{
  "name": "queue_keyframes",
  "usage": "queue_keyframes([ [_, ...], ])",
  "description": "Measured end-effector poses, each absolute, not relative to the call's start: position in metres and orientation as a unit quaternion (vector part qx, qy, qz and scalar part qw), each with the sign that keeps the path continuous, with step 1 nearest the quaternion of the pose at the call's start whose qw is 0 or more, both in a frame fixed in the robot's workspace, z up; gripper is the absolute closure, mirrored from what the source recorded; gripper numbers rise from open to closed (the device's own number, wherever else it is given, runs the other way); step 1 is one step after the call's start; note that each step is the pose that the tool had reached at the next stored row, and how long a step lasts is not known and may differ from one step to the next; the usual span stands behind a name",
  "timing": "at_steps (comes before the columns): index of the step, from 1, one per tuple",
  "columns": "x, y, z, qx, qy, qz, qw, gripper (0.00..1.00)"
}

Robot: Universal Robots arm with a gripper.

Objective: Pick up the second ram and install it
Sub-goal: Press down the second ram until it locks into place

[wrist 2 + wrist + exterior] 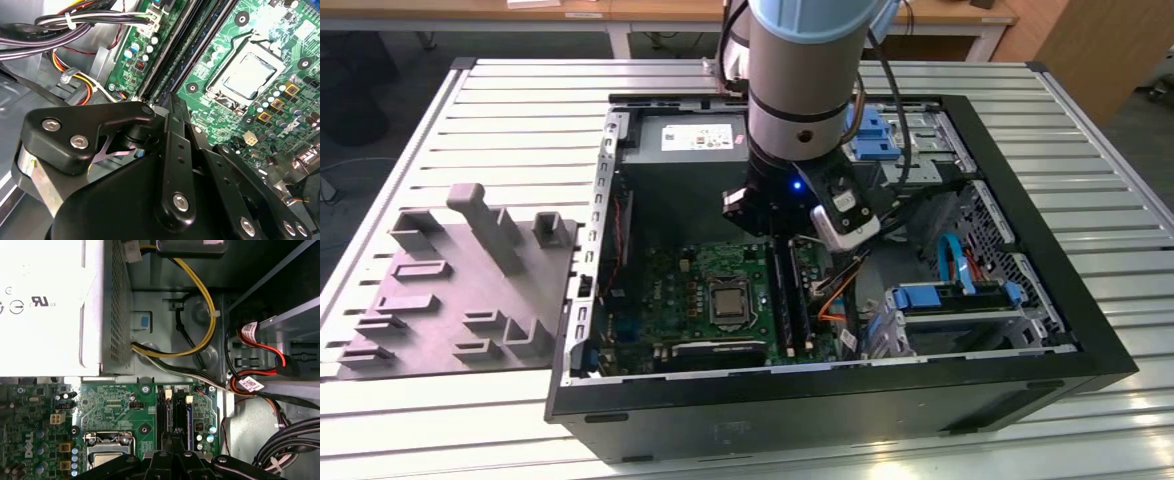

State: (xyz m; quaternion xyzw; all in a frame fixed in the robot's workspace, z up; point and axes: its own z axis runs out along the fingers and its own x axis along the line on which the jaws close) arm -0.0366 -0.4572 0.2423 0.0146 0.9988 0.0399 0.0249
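Arm is down inside the open computer case [1051, 300], which lies on the slatted metal table [520, 110]. Gripper [785, 240] sits right over the long black memory slots [783, 290] on the green motherboard [674, 290], just to the exterior view's right of the processor socket [724, 303].

In both wrist views the gripper [167, 100] [175, 432] meets the near end of the slots [185, 45] [164, 410]. Pincer state: fully shut. Cannot tell whether anything is pinched there.

Memory stick [189, 417]: in the first wrist view a blue edge stands upright in the slot farthest from the socket [107, 457], just beside the gripper tip. It looks seated in the slot. Cannot tell if this is the second stick or the first one.

Power supply [680, 150] [45, 305] is at the far end of the case, with yellow cables [207, 315] looping beside it. Blue drive brackets [954, 295] are on the exterior view's right of the case. A grey moulded holder block [454, 290] lies on the table at the exterior view's left, well apart from the gripper.
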Motion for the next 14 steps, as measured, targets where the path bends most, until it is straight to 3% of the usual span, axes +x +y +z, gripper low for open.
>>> queue_keyframes([
  [14, -0.035, -0.446, 0.236, 0.015, 0.999, 0.042, 0.025, 0.89],
])
